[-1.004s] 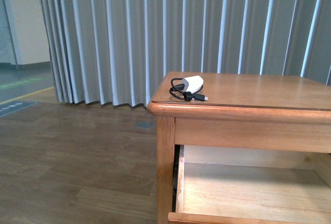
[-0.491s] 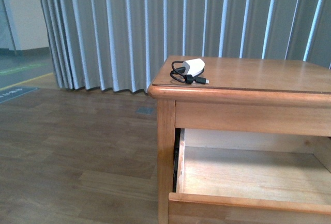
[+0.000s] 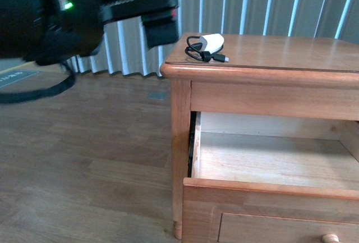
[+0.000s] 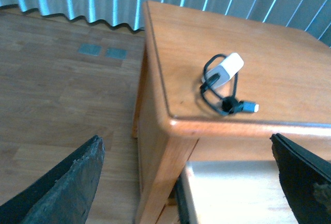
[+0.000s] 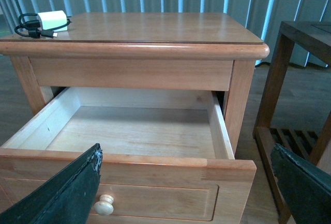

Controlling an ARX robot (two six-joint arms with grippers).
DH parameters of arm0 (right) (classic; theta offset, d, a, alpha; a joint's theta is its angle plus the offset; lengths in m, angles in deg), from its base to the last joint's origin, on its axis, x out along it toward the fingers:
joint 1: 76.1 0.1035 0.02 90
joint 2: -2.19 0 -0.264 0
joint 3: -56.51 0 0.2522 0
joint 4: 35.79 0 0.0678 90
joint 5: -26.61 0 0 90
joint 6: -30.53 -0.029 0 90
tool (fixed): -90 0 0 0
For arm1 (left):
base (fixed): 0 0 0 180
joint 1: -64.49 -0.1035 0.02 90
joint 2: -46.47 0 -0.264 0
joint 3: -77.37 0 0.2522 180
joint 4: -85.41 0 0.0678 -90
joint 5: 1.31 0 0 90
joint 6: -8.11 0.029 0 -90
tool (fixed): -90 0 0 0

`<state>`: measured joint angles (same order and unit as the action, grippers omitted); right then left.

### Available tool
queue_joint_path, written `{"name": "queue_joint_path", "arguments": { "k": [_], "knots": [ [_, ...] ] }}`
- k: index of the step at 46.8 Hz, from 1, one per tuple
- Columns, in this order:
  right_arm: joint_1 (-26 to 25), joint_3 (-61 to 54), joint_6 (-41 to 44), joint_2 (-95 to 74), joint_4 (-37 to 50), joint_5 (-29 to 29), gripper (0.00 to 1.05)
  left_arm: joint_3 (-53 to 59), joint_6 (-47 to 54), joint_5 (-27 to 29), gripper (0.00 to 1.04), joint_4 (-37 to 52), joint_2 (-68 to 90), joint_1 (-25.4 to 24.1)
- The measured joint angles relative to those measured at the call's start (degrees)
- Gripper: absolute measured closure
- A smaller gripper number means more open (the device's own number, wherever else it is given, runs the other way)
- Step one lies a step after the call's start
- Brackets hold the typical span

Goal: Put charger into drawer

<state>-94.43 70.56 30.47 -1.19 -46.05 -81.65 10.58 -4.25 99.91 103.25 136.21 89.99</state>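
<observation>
The white charger (image 3: 212, 42) with its black coiled cable lies on the nightstand's top near the front left corner; it also shows in the left wrist view (image 4: 227, 70) and the right wrist view (image 5: 52, 20). The drawer (image 3: 269, 191) is pulled out and empty, with light wood inside (image 5: 134, 131) and a pale knob (image 5: 104, 205). My left gripper (image 4: 189, 182) is open, hovering above the nightstand's left corner, short of the charger. My left arm (image 3: 61, 13) fills the upper left of the front view. My right gripper (image 5: 186, 182) is open in front of the drawer's front.
The honey-brown nightstand (image 3: 263, 63) stands on a wood floor (image 3: 84, 159) before grey vertical blinds (image 3: 252, 1). A dark wooden side table (image 5: 300, 79) stands close to the nightstand's right side.
The front camera has tilted down, showing more of the drawer's front. My left arm has come into the front view at the upper left, reaching toward the charger.
</observation>
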Motion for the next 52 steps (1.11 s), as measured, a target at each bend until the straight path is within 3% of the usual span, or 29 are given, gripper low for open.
{"name": "queue_joint_path", "arguments": {
  "k": [14, 40, 52],
  "knots": [
    [0.0, 0.0, 0.0, 0.0, 0.0, 0.0, 0.08, -25.2, -8.6, -2.9, 0.06, -9.3, 17.0, 0.8],
    [0.0, 0.0, 0.0, 0.0, 0.0, 0.0, 0.08, -50.4, -14.8, -5.0, 0.06, -18.0, 37.3, 1.2],
    [0.0, 0.0, 0.0, 0.0, 0.0, 0.0, 0.08, -56.2, -13.6, -7.0, 0.52, -25.7, 40.0, 2.4]
  ]
}}
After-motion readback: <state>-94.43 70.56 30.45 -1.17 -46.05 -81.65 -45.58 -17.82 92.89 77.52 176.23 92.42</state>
